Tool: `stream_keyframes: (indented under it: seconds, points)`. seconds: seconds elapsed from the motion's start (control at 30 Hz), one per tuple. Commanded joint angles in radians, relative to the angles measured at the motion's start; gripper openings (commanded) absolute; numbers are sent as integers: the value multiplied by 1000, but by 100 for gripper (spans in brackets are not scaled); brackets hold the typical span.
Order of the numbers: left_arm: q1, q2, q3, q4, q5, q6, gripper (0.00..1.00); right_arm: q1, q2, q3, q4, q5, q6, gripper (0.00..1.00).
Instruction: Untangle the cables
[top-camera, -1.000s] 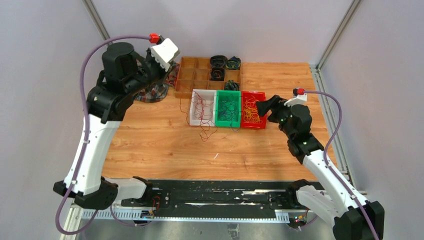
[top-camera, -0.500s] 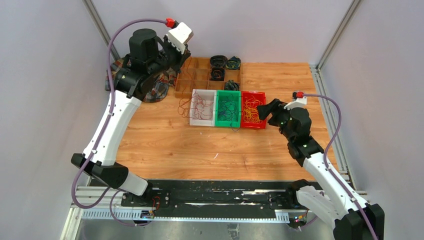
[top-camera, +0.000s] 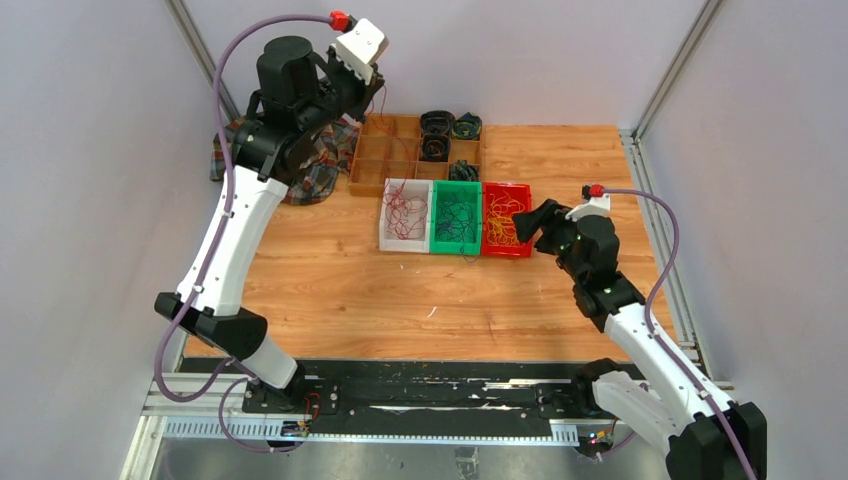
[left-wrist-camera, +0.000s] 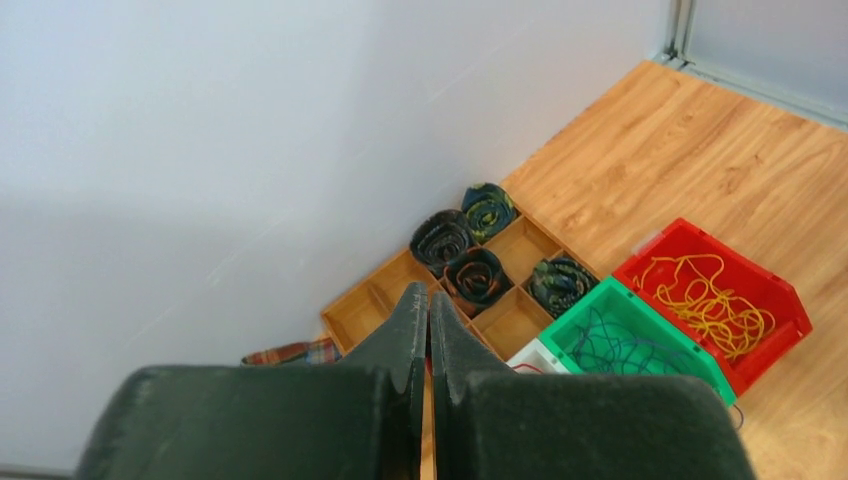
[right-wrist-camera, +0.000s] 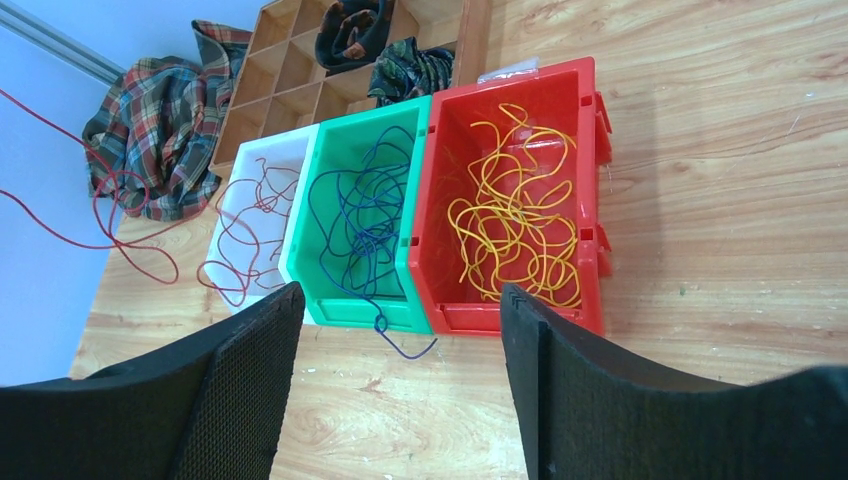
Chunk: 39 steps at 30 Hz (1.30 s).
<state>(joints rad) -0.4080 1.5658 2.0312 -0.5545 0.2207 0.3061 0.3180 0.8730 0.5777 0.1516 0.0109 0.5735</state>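
The cables lie sorted in three bins. Red cables (top-camera: 403, 212) are in the white bin (top-camera: 383, 232), dark blue cables (top-camera: 458, 215) in the green bin (top-camera: 434, 232) and yellow cables (top-camera: 503, 222) in the red bin (top-camera: 528, 218). My left gripper (top-camera: 362, 100) is raised high over the back left. It is shut on a red strand that rises from the white bin (right-wrist-camera: 225, 190). A bit of that red strand shows between the shut fingers (left-wrist-camera: 410, 330). My right gripper (right-wrist-camera: 400, 290) is open and empty, just right of the red bin (right-wrist-camera: 590, 200). One blue strand (right-wrist-camera: 405, 345) hangs over the green bin's front.
A wooden compartment tray (top-camera: 395, 150) with rolled dark items stands behind the bins. A plaid cloth (top-camera: 310, 178) lies to the left of the tray. Metal frame posts (top-camera: 670, 70) and walls close in the back and sides.
My left arm rose and swung back, lifting the red strand off the table in front of the white bin. My right gripper stayed just to the right of the red bin.
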Motion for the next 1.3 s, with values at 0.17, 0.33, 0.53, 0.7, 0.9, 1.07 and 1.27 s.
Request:
stream_keyframes:
  seconds: [0.17,0.33,0.53,0.7,0.9,1.07,1.27]
  points:
    - [2,38,62,21,-7,25,0,-14,0,-11,-7,21,-11,71]
    - [4,35,-46,72,-3,18,0,-14,-9,-18,-12,26,-12,71]
    - [2,68,-133,143,13,-27,0,-14,-13,-27,-7,29,-14,71]
    - [1,90,-215,223,3,-56,0,-14,-17,-35,-3,29,-16,70]
    - [-25,113,-335,294,-31,-16,0,-14,-20,-39,3,29,-19,70]
    - [-31,155,-406,343,-88,44,0,-13,-11,-36,4,27,-22,70]
    - [-33,198,-487,356,-74,132,0,-14,8,-31,-3,38,-27,70]
